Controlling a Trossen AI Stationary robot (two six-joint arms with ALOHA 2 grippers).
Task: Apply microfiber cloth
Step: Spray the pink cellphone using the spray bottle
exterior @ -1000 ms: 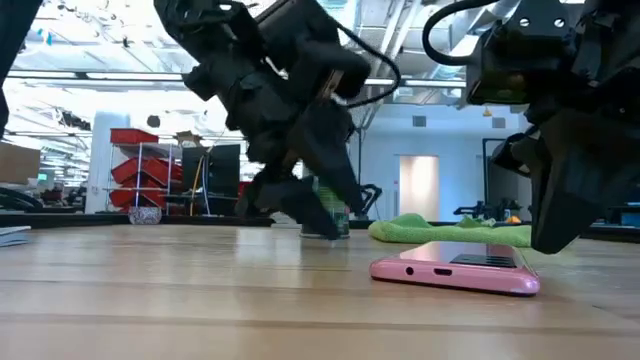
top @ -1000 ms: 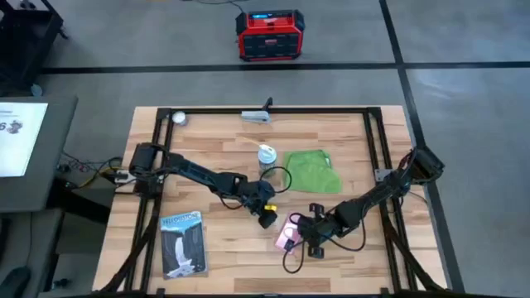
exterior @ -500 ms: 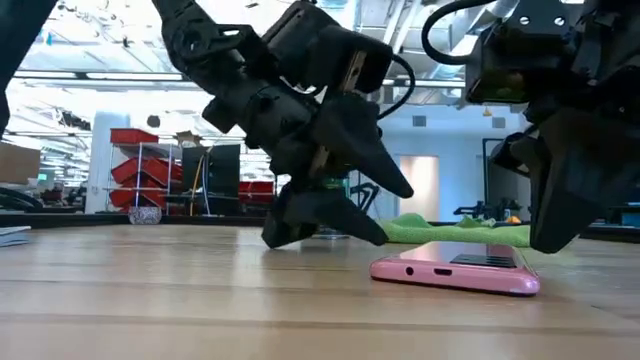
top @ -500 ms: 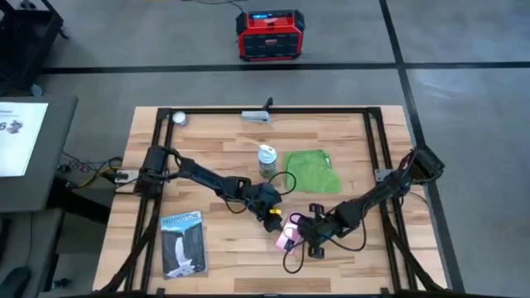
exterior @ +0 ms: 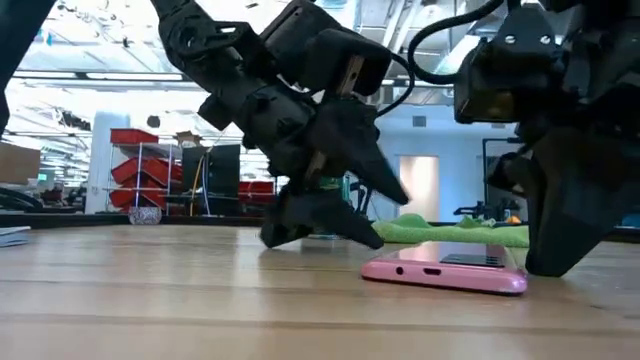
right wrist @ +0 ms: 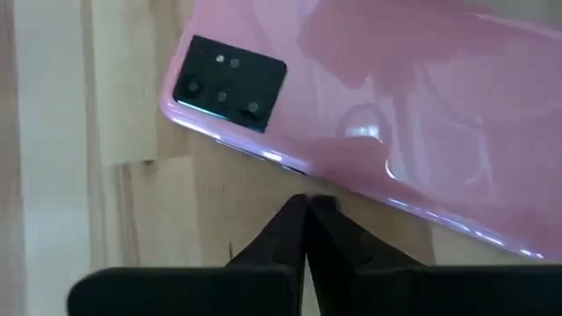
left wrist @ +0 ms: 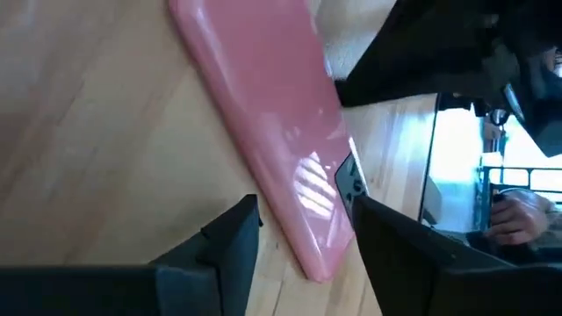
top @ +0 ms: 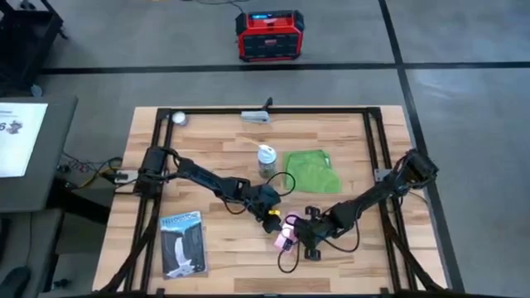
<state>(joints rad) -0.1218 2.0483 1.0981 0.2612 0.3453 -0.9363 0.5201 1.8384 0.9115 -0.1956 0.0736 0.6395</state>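
Note:
The green microfiber cloth point(top: 312, 171) lies spread flat on the table's far right part, with no gripper touching it; the low view shows the cloth point(exterior: 450, 232) behind the phone. A pink phone point(top: 287, 232) lies back up on the wood in front of it. My left gripper point(top: 272, 211) is open, tipped low at the phone's left end, with that end point(left wrist: 303, 233) between its fingers. My right gripper point(top: 300, 234) is shut at the phone's right long edge. My left gripper stands with one finger point(left wrist: 230, 235) on each side of the phone's end; whether either finger touches it, I cannot tell. My right gripper has its shut fingertips point(right wrist: 307, 211) against the phone's long edge point(right wrist: 303, 171), near the camera block, coming in low from the table's right. The phone lies flat on the table.
A small spray bottle point(top: 266, 159) stands just left of the cloth. A blue-grey booklet point(top: 182, 242) lies at the near left. A white ball point(top: 179, 117) and a grey tool point(top: 257, 116) sit at the far edge. Cables loop around both grippers.
My left gripper has gone toward the table's right, tipped down and come to the phone's end. My right gripper has shifted a little toward the left, and the phone has slid slightly left along the table with it.

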